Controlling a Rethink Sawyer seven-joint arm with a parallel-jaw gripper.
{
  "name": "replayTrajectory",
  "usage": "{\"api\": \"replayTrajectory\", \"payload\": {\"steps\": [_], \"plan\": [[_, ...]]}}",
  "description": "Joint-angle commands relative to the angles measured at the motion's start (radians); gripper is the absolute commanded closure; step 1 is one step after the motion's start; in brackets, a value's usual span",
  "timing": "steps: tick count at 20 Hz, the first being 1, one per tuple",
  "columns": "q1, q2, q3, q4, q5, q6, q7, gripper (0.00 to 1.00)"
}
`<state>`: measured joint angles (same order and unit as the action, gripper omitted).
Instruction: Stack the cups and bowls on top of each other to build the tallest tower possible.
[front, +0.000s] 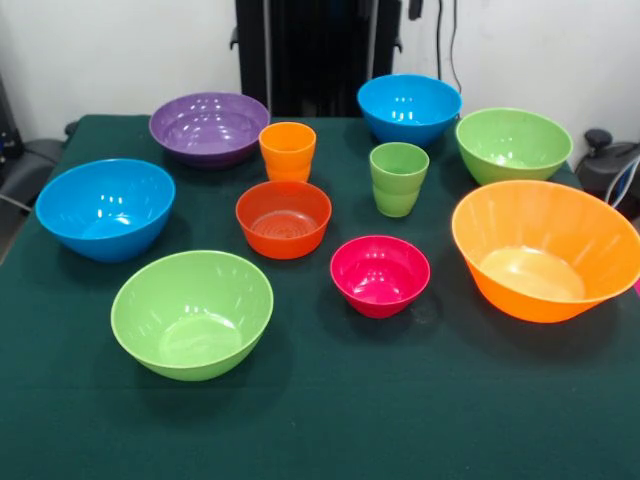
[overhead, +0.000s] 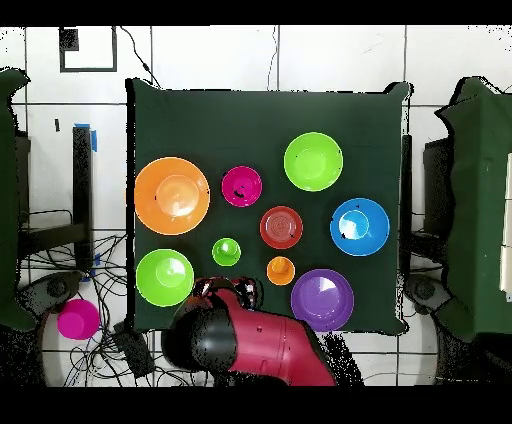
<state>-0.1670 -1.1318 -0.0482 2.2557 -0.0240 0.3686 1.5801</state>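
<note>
Nothing was stacked: every cup and bowl stood apart, upright and open-side up, on the green-covered worktop (front: 330, 420). No brand, label or writing could be read on any of them.

In the front view the orange cup (front: 287, 151) stood just behind the red-orange bowl (front: 284, 218), with the light green cup (front: 398, 178) to its right. The magenta bowl (front: 380, 275) sat nearer the camera. The purple bowl (front: 209, 128) and one blue bowl (front: 409, 108) were at the far side, the other blue bowl (front: 105, 208) at the left. One green bowl (front: 192, 313) sat near left, the other (front: 513, 145) far right, beside the largest orange bowl (front: 545, 250).

In the overhead view the red arm (overhead: 262, 345) hung over the worktop's robot-side edge; I could not tell the pincer's state.
</note>
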Motion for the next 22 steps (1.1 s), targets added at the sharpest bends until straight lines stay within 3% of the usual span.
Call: {"api": "replayTrajectory", "payload": {"steps": [1, 5, 10, 22], "plan": [[-0.027, 0.279, 0.025, 0.138, -0.111, -0.284, 0.157, 0.0], [-0.051, 0.354, 0.037, 0.137, -0.121, -0.372, 0.163, 0.0], [-0.084, 0.4, 0.056, 0.121, -0.14, -0.393, 0.148, 0.0], [-0.069, 0.35, 0.048, 0.132, -0.157, -0.386, 0.158, 0.0]]}}
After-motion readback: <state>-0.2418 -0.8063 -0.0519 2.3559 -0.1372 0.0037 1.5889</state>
